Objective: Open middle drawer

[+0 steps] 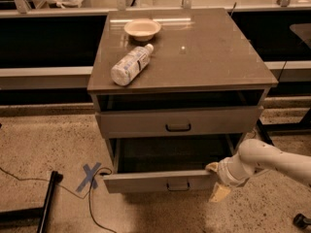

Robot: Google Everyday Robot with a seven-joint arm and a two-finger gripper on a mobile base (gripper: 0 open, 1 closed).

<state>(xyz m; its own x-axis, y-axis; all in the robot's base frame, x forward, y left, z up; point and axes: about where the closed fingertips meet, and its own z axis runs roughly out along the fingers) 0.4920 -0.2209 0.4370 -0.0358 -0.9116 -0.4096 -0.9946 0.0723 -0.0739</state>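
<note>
The middle drawer (146,181) of the grey-brown cabinet stands pulled well out, its dark inside showing. Its small dark loop handle (178,185) sits at the centre of the front. My gripper (216,180) is at the right end of that drawer front, touching its corner, with the white arm (272,160) coming in from the right. The upper drawer (178,122) with its own handle is slightly out above it. The lowest drawer is hidden under the pulled-out middle drawer.
On the cabinet top (204,52) lie a plastic bottle (130,65) on its side and a small bowl (142,29). A blue tape X (89,176), a cable and a black stand leg (46,203) are on the floor at the left.
</note>
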